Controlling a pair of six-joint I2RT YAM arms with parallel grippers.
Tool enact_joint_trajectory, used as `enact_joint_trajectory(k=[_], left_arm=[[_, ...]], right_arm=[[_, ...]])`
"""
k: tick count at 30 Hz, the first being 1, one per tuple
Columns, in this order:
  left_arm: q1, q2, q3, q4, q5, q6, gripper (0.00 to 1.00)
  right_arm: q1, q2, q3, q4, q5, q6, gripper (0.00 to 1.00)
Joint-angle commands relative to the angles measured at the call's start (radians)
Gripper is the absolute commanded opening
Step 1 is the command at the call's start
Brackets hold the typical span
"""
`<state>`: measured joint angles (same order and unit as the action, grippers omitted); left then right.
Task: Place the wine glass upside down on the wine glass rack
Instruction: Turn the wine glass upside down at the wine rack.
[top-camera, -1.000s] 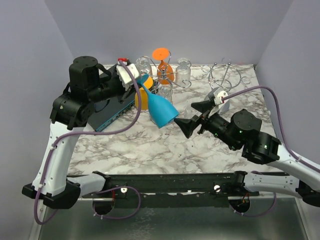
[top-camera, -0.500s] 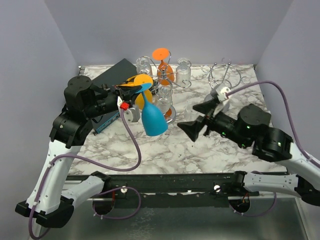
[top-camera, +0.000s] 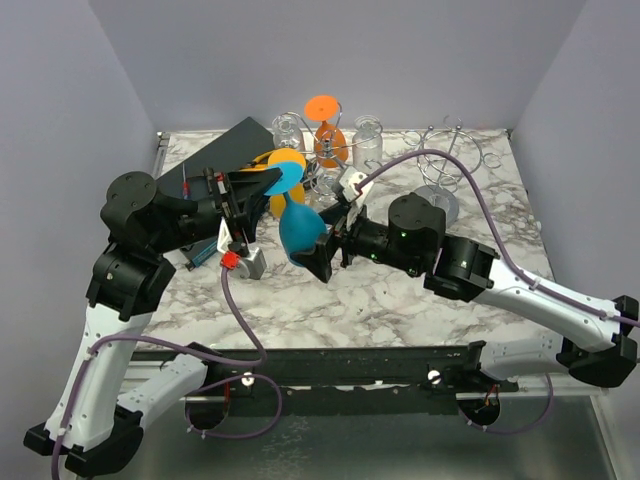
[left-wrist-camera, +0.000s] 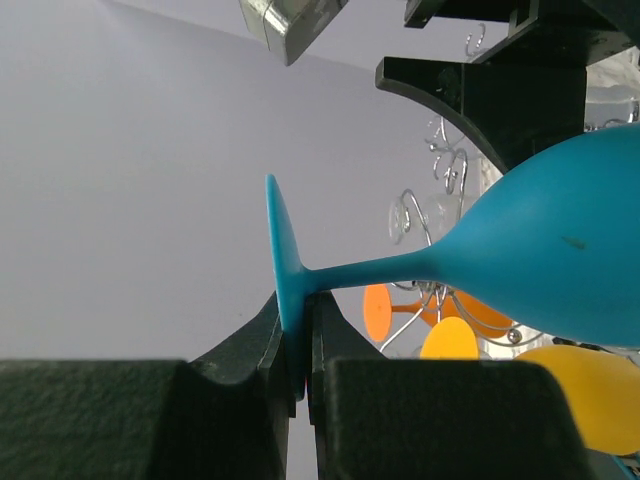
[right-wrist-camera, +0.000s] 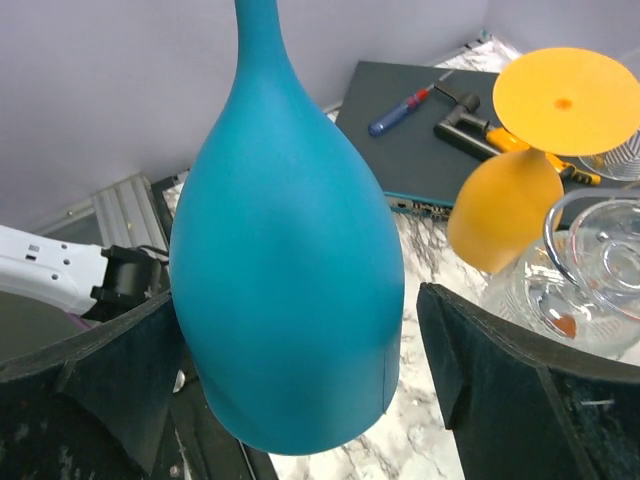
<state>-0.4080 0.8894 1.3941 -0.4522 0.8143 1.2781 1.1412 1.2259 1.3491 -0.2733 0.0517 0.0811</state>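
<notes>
The blue wine glass (top-camera: 299, 228) hangs above the table with its foot uppermost and its bowl pointing down towards the near side. My left gripper (top-camera: 270, 180) is shut on the rim of the foot; the left wrist view shows the foot (left-wrist-camera: 281, 250) pinched between the fingers of the left gripper (left-wrist-camera: 297, 335). My right gripper (top-camera: 324, 240) stands open with a finger on each side of the bowl (right-wrist-camera: 290, 270); a gap shows at the right finger (right-wrist-camera: 470, 350). The wire wine glass rack (top-camera: 345, 165) stands behind and holds an inverted orange glass (top-camera: 326, 128).
A yellow glass (right-wrist-camera: 505, 210) hangs just behind the blue one, beside clear glasses (right-wrist-camera: 590, 270). A dark flat case (top-camera: 225, 150) carrying a screwdriver (right-wrist-camera: 400, 112) lies at the back left. A second wire rack (top-camera: 450, 150) stands at the back right.
My left arm has raised the blue glass and turned it, keeping it foot-up. My right gripper has travelled left from the table's right side and now straddles the bowl.
</notes>
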Motion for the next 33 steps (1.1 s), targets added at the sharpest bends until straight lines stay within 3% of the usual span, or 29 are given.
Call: enact_joint_trajectory(k=[1,5,12,16,19,21,25,29,33], left_arm=[[-0.005,-0.016,-0.022,0.038,0.076,0.040,0.00],[-0.005,-0.018,-0.025,0.047,0.095,0.034,0.00],[-0.005,0.002,-0.010,0.067,0.104,0.009,0.03],[-0.005,0.013,-0.005,0.081,0.112,-0.016,0.23],[-0.005,0.023,-0.003,0.096,0.117,-0.043,0.57],[-0.005,0.030,0.000,0.102,0.113,-0.070,0.85],[-0.005,0.059,0.020,0.106,0.049,-0.171,0.95],[-0.005,0.169,0.149,0.090,-0.143,-0.526,0.98],[-0.005,0.319,0.321,-0.053,-0.309,-0.747,0.99]], right_arm=[[0.003,-0.002,-0.053,0.148,-0.044,-0.005,1.00],[0.003,0.001,-0.095,0.211,-0.071,0.005,0.99],[0.004,-0.023,-0.138,0.253,-0.056,0.023,0.84],[0.004,-0.076,-0.208,0.312,0.018,0.036,0.78],[0.003,-0.122,-0.265,0.354,0.066,0.041,0.76],[0.003,-0.151,-0.299,0.367,0.097,0.044,0.75],[0.003,-0.228,-0.358,0.350,0.187,0.046,0.74],[0.002,-0.327,-0.444,0.311,0.284,0.059,0.74],[0.002,-0.418,-0.534,0.279,0.382,0.085,0.74]])
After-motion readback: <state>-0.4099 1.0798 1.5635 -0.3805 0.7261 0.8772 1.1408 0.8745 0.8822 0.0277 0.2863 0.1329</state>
